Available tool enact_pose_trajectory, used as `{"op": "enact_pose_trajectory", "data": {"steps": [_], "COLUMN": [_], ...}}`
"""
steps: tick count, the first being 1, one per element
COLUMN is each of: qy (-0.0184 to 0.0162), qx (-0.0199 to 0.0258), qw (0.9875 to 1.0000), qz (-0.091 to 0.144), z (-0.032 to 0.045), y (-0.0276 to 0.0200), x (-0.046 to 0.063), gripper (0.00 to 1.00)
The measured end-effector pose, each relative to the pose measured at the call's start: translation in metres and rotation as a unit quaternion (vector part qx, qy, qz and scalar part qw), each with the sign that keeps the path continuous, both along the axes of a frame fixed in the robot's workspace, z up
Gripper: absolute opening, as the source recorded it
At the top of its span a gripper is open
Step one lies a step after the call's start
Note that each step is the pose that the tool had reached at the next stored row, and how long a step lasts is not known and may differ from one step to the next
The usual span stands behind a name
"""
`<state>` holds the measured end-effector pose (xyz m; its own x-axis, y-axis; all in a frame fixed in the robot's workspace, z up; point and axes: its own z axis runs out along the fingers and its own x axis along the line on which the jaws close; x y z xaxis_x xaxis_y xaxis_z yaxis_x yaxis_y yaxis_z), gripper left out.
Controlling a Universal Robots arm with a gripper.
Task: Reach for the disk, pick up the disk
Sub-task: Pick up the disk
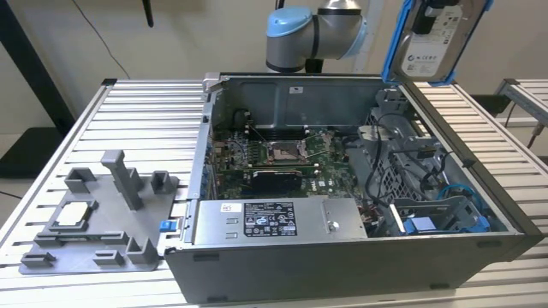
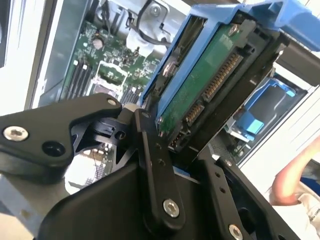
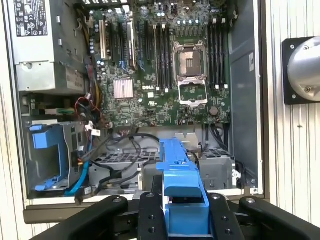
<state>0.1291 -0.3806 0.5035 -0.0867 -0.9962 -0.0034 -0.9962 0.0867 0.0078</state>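
The disk (image 1: 430, 40), a silver drive with a white label in bright blue caddy rails, hangs upright in the air above the far corner of the open computer case (image 1: 202, 154), at the exterior view's right. My gripper (image 1: 428, 18) is shut on it from above. In the second wrist view the black fingers (image 2: 152, 155) clamp the disk (image 2: 210, 85) at its connector end, where the green circuit board faces the camera. In the first wrist view the blue rail of the disk (image 3: 181, 185) stands between the fingers (image 3: 149, 216) of the gripper (image 3: 182, 217).
Below lies the case with its motherboard (image 1: 274, 154), power supply (image 1: 274, 221), cables and a blue bracket (image 1: 425, 224) in the drive bay. A grey fixture plate (image 1: 94, 218) holding a small silver chip (image 1: 76, 212) rests at the exterior view's left. A person's arm (image 2: 292, 177) is near the case.
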Motion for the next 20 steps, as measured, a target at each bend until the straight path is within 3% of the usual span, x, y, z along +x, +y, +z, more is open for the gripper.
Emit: {"op": "enact_pose_trajectory", "data": {"steps": [11, 13, 20], "qy": [0.0, 0.0, 0.0], "qx": [0.0, 0.0, 0.0], "qw": [1.0, 1.0, 1.0], "qz": [0.0, 0.0, 0.0], "z": [-0.0002, -0.0002, -0.0002], "y": [-0.0447, -0.0471, -0.0474], "x": [0.0, 0.0, 0.0], "gripper": [0.0, 0.0, 0.0]}}
